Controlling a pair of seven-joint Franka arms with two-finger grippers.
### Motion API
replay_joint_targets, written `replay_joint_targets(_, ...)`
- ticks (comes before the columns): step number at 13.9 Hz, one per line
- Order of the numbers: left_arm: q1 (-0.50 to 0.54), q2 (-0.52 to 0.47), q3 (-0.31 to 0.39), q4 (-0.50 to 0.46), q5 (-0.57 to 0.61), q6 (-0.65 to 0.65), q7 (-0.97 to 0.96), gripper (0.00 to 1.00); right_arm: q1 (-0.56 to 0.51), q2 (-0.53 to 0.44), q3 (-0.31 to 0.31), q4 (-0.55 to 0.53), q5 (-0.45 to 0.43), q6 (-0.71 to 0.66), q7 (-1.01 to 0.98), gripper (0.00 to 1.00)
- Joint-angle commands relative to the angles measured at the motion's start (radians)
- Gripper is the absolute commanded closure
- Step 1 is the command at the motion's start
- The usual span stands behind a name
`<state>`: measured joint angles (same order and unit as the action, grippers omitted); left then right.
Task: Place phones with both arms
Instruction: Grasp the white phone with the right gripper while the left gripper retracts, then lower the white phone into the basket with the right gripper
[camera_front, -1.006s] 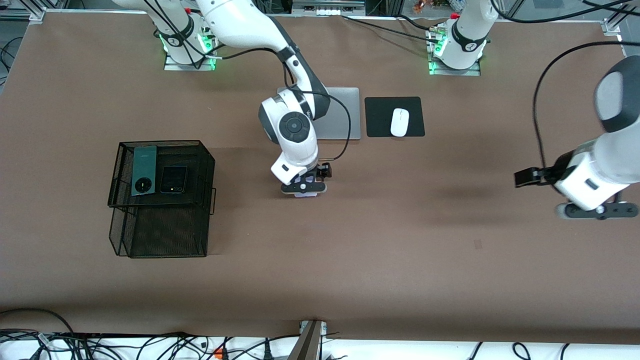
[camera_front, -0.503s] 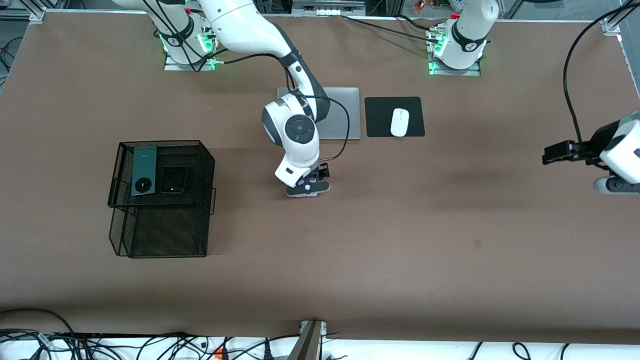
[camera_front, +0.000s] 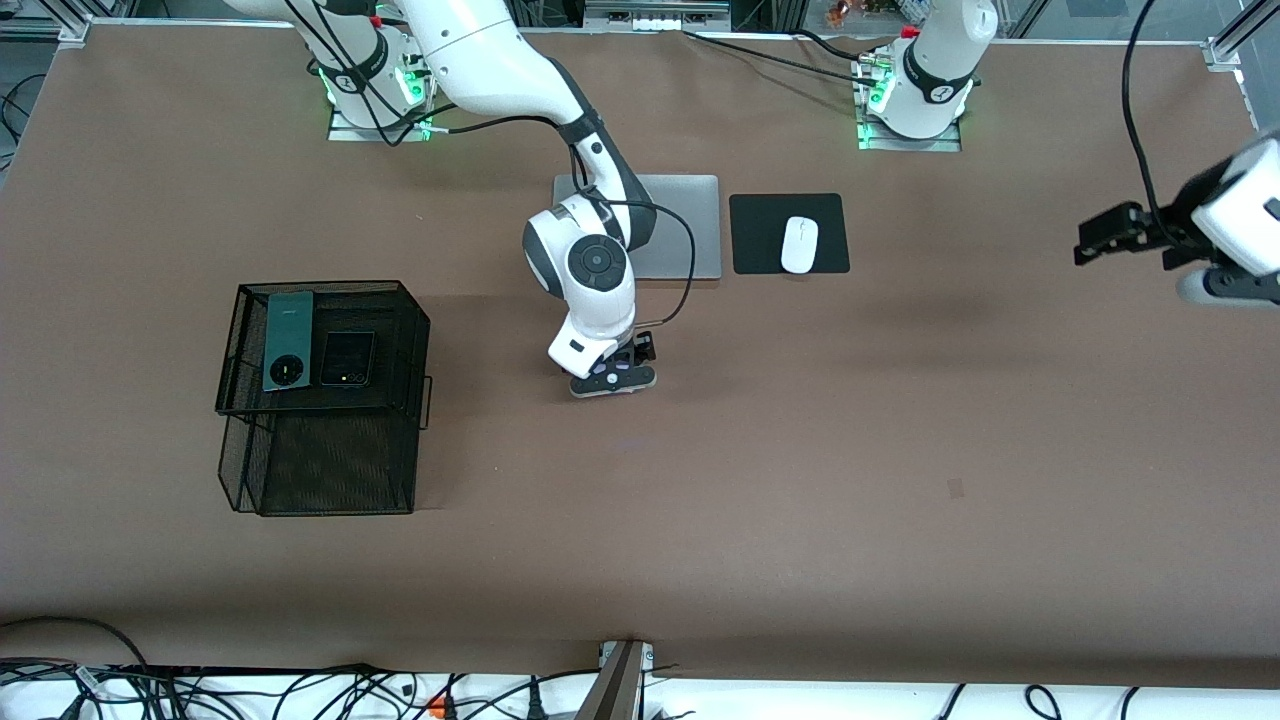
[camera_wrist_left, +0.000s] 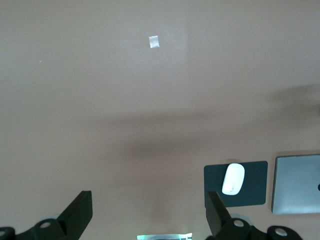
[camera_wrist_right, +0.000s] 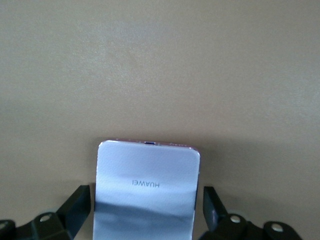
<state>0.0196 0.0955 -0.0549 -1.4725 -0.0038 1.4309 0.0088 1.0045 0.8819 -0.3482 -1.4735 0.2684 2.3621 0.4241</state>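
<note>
Straddling lilac phone (camera_wrist_right: 145, 192), right gripper (camera_wrist_right: 145, 207) open, seemingly untouching; left gripper (camera_wrist_left: 148, 212) open.

bare table (camera_front: 800, 480), laptop (camera_front: 690, 225) as obstacle

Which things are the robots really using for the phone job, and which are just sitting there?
Job: dark-green phone, black phone, pale-lilac phone, wire basket, right gripper, left gripper.
Lying about: laptop, white mouse, mouse pad.
</note>
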Motion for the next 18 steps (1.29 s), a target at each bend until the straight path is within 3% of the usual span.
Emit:
replay_joint_targets(1, 0.003, -0.039, -0.019, -0.042, -0.018, 0.009, -0.01, 0.0, -0.001, 0.009, 0.002, -0.01, -0.014, 0.037, -0.007, 0.01)
replay_joint_targets(3, 0.003, -0.034, -0.017, -0.035, -0.015, 0.009, 0.0, 0.0, -0.001, 0.014, 0.003, -0.01, -0.012, 0.051, -0.001, 0.03)
replay_joint_targets(4, 0.003, -0.031, -0.017, -0.034, -0.015, 0.009, 0.0, 0.0, -0.001, 0.014, 0.003, -0.01, -0.012, 0.051, -0.005, 0.17)
replay_joint_targets(5, 0.002, -0.03, -0.019, -0.034, -0.015, 0.008, -0.004, 0.0, -0.001, 0.014, 0.003, -0.01, -0.012, 0.049, -0.004, 0.48)
replay_joint_targets(6, 0.0, -0.028, -0.019, -0.034, -0.012, 0.008, -0.004, 0.0, -0.001, 0.014, 0.003, -0.01, -0.012, 0.049, -0.002, 0.66)
replay_joint_targets(9, 0.002, -0.03, -0.019, -0.034, -0.013, 0.003, -0.012, 0.0, -0.006, -0.017, -0.009, -0.007, -0.005, 0.039, -0.004, 0.88)
replay_joint_targets(10, 0.0, -0.03, -0.02, -0.034, -0.013, 0.002, -0.012, 0.0, -0.007, -0.055, -0.041, -0.008, -0.003, 0.008, -0.005, 0.93)
replay_joint_targets(14, -0.001, -0.03, -0.055, -0.032, -0.013, -0.003, -0.044, 0.0, -0.038, -0.205, -0.253, -0.001, 0.005, -0.164, -0.103, 0.94)
replay_joint_targets(18, 0.0, -0.031, -0.066, -0.031, -0.013, -0.013, -0.044, 0.0, -0.229, -0.279, -0.261, 0.012, 0.008, -0.276, -0.327, 0.93)
